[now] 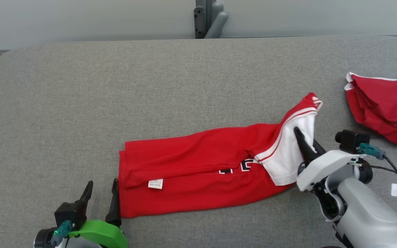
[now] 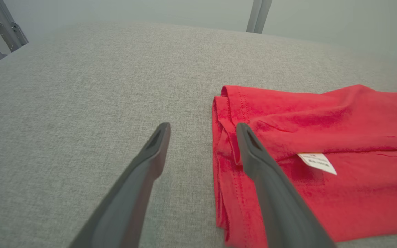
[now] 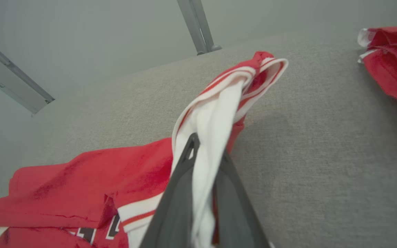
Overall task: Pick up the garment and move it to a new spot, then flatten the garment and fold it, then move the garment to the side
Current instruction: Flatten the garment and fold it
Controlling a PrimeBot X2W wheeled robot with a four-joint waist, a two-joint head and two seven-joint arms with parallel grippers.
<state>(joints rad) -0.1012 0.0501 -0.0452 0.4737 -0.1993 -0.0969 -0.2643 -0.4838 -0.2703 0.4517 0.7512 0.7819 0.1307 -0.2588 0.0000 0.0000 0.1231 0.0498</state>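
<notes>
**Red garment [image 1: 198, 165], sleeve gripped**

The garment is lying lengthwise between both grippers on the grey padded surface [image 1: 115, 86]. The right gripper [image 1: 305, 137] is clenching its raised white sleeve [image 1: 288, 155]. The left gripper [image 1: 102, 182] is standing spread at the hem. Beyond the right gripper, a second red garment [image 1: 384, 110] is lying apart.

A broad grey fabric-covered tabletop [image 1: 150, 86] with rounded far corners carries a long red knit garment [image 1: 191, 162] with a white striped sleeve, folded lengthwise near the front edge. A crumpled red cloth [image 1: 388, 106] with white trim, perhaps a second shirt, lies at the right edge.
</notes>
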